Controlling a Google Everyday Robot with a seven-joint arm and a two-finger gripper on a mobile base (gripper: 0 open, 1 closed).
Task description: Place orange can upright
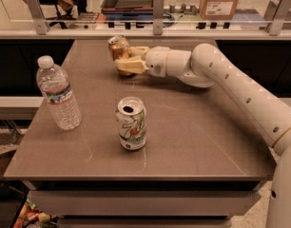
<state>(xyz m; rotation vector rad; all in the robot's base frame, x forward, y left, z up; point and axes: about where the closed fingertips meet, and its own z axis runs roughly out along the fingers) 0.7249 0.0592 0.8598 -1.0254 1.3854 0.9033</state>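
- Reaching in from the right, the arm [231, 80] has its gripper [125, 59] at the far middle of the table [198, 146], close to the back edge.
- Orange can [118, 46] sits in the gripper. The pale fingers [131, 68] are opening around its lower body, with the silver top end showing above them.
- Can stands nearly upright but leans slightly left, away from the wrist. Its base shows below the fingers and rests on the table.
- Handling, judged: a thin aluminium shell that is light and stiff end to end, but the side wall dents easily under a hard squeeze. The surface is smooth and may slip in the pads if the grip is loose.
- Best hold, judged: mid-body across the round wall, with moderate force. A low grip leaves the top free to tip.
- Narrow base, so level the can before letting go or it could topple and roll.
- 7UP can [131, 123] stands upright at table centre and the water bottle [59, 95] at the left. Both are well apart from the gripper.
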